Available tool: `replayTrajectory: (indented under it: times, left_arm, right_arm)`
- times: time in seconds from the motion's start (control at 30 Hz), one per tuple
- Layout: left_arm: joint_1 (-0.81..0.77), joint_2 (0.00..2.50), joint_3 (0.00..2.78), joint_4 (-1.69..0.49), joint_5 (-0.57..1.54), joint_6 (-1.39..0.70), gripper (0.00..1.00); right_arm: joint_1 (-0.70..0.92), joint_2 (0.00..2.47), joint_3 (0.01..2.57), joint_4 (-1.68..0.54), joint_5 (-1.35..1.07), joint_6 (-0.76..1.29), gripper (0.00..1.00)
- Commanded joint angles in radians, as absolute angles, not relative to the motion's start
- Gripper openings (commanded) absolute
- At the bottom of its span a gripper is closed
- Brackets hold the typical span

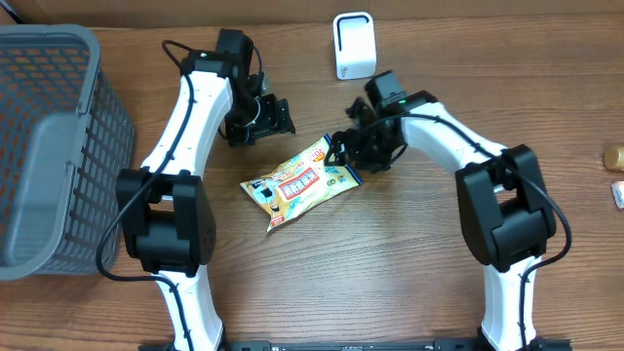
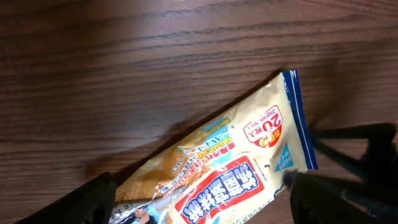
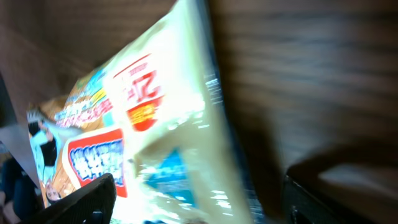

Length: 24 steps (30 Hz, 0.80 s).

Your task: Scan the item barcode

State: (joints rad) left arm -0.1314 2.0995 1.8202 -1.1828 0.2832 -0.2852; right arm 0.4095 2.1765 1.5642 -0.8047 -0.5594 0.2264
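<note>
While low, right gripper [image 1: 345,151] at packet [image 1: 300,183]

A grey mesh basket [image 1: 102,136] stands on the wooden table [image 1: 390,292], partly cut off by the frame; far right of the basket, at the opposite edge, lies a small brown object [image 1: 613,156]; just nearer than it, a small white item [image 1: 618,193], too cropped to identify.
</note>
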Motion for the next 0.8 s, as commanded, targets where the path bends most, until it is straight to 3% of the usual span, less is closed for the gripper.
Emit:
replayTrajectory:
  times: [0.0, 0.13, 0.37, 0.6, 0.63, 0.67, 0.77]
  left_arm:
    - [-0.118, 2.106, 1.835, -1.194, 0.278, -0.301, 0.82]
    - [-0.111, 2.106, 1.835, -1.224, 0.256, -0.300, 0.82]
    - [-0.111, 2.106, 1.835, -1.271, 0.215, -0.300, 0.84]
    - [-0.111, 2.106, 1.834, -1.329, 0.133, -0.338, 0.85]
    - [-0.111, 2.106, 1.834, -1.333, 0.125, -0.341, 0.85]
    - [-0.111, 2.106, 1.834, -1.337, 0.117, -0.345, 0.85]
    - [-0.110, 2.106, 1.833, -1.348, 0.113, -0.345, 0.86]
  right_arm:
    - [0.453, 2.206, 1.571, -0.809, -0.551, 0.210, 0.88]
    - [0.466, 2.270, 1.571, -0.823, -0.554, 0.225, 0.88]
    - [0.464, 2.314, 1.571, -0.830, -0.615, 0.301, 0.67]
    - [0.503, 2.318, 1.571, -0.776, -0.558, 0.465, 0.30]
    - [0.510, 2.318, 1.571, -0.764, -0.558, 0.481, 0.13]
    - [0.515, 2.318, 1.571, -0.755, -0.554, 0.500, 0.04]
    - [0.522, 2.318, 1.571, -0.735, -0.531, 0.539, 0.04]
